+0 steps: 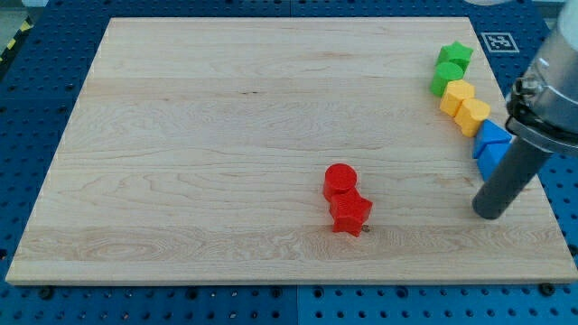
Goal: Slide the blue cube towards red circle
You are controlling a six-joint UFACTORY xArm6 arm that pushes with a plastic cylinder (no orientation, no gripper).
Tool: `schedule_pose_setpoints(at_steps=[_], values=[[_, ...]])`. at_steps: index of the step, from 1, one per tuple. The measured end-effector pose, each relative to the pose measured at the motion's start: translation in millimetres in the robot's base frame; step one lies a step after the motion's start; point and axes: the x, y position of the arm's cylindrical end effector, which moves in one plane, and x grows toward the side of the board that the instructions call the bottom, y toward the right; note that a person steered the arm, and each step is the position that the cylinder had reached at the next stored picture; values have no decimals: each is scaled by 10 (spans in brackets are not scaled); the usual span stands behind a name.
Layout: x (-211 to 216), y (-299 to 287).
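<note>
The red circle (340, 179) lies below the board's middle, touching a red star (350, 214) just below it. The blue cube (489, 161) lies near the view's right edge, touching a second blue block (492, 134) above it; the rod partly covers the cube. My tip (489, 213) rests on the board just below the blue cube, far to the right of the red circle.
At the upper right, a green star (455, 55), a green block (445, 78) and two yellow blocks (457, 94) (472, 116) run in a line down to the blue blocks. The wooden board (226, 135) lies on a blue pegboard. The arm's grey body (551, 81) hangs over the right edge.
</note>
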Motion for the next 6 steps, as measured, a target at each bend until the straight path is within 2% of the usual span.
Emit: schedule_pose_setpoints(at_steps=[2,6], values=[[11,165],[262,1183]])
